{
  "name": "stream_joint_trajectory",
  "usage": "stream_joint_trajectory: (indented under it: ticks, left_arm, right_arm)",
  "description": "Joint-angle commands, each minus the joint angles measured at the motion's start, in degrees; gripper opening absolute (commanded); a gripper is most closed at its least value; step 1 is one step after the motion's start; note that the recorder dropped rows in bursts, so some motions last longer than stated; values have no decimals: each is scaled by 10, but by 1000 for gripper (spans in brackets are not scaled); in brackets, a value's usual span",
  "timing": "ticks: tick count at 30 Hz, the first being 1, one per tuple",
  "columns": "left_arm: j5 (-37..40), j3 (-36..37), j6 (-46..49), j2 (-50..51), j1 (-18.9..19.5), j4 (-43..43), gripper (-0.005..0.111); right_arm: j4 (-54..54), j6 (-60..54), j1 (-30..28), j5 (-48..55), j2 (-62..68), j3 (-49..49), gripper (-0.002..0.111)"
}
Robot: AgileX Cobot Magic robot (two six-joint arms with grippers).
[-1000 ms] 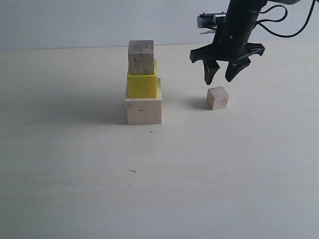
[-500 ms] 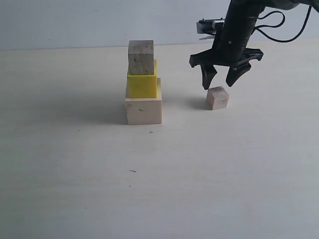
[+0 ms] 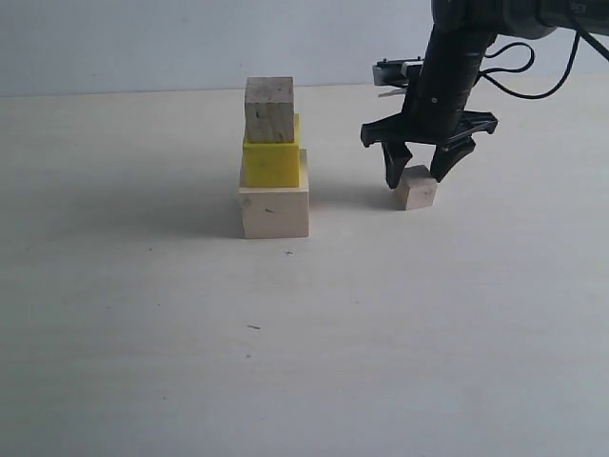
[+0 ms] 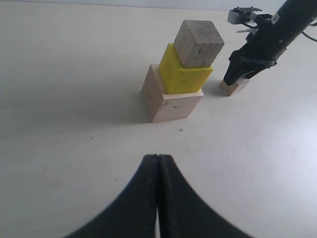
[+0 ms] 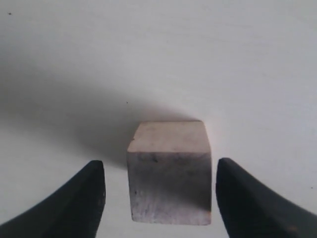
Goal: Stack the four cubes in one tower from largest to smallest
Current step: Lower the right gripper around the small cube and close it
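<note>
with the right gripper (image 3: 417, 179) spread wide and straddling the smallest cube (image 3: 416, 188), which rests on the table (image 3: 143, 333) toward its far edge near the three-cube stack (image 3: 274, 157), my best course is to centre it, sink to mid-height and close squarely on opposite flat faces; the left gripper (image 4: 157, 198) is clenched empty.

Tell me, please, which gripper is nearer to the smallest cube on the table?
Right. The right gripper straddles the smallest cube, jaws open either side, not gripping. The left gripper, shut, sits far off, seeing that cube beyond the three-cube stack.
</note>
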Motion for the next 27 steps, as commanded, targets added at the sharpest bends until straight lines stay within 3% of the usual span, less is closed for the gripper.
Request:
stream_joint_trajectory:
  ticks: [1, 27]
  left_arm:
    - [2, 3, -1, 2, 2, -4, 0]
    - [2, 3, -1, 2, 2, -6, 0]
  right_arm:
    - [6, -6, -2, -2, 7, 1, 62]
    - [4, -21, -2, -26, 27, 1, 62]
